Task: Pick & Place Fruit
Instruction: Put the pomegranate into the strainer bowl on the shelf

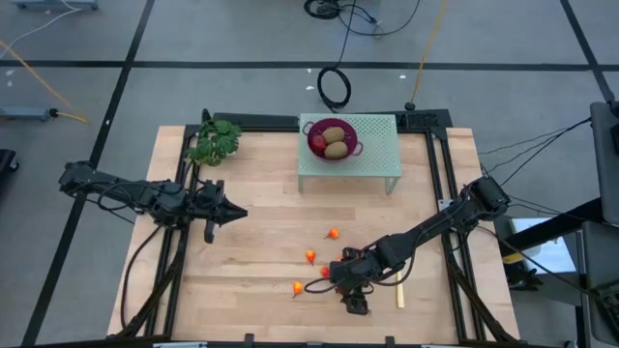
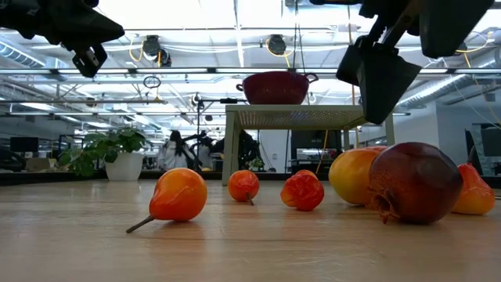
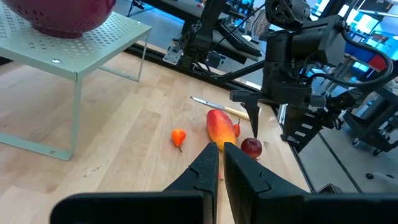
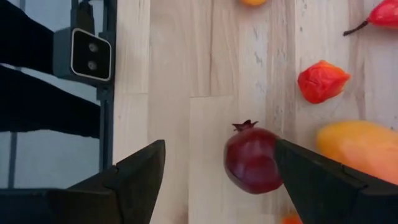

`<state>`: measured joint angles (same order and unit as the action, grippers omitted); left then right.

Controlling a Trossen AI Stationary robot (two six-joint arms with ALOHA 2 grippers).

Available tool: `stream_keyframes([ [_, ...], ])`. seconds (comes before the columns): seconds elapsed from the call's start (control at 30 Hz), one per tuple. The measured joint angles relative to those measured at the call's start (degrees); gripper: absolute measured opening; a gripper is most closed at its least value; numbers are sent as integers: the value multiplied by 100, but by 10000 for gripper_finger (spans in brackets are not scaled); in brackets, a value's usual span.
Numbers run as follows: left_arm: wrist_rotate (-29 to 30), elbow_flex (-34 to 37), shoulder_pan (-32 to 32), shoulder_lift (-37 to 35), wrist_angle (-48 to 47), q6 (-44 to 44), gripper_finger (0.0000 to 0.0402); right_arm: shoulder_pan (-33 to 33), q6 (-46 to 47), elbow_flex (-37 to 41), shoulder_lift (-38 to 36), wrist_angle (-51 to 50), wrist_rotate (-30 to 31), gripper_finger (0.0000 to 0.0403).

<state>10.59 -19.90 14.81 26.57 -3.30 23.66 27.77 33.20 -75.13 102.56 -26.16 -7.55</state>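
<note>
From above, the right gripper (image 1: 354, 295) is hanging low at the lower centre of the wooden bench (image 1: 251, 193), jaws spread, beside the small orange-red fruits (image 1: 309, 256). The left gripper (image 1: 235, 212) is waiting at the left, fingers pressed together. Two olive-brown ovals (image 1: 334, 142) are lying in the dark red bowl (image 1: 332, 138) on the pale green stand (image 1: 377, 155) at the top.

At bench level, a dark red ball (image 2: 413, 182) is sitting at the right, near the elongated orange piece (image 2: 356, 176).

The left wrist view is showing that ball (image 3: 251, 147) under the far gripper.

In the right wrist view, the ball (image 4: 252, 158) is lying between the open fingers (image 4: 134, 171), ungripped.
</note>
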Motion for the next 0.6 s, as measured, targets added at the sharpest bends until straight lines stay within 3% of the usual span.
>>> stream_keyframes([
  [0.33, 2, 0, 1, 0, 1, 61, 24, 7, -668, 0, 0, -20, 6, 295],
  [0.6, 2, 0, 1, 0, 1, 61, 24, 48, -672, 0, 0, -19, -15, 295],
])
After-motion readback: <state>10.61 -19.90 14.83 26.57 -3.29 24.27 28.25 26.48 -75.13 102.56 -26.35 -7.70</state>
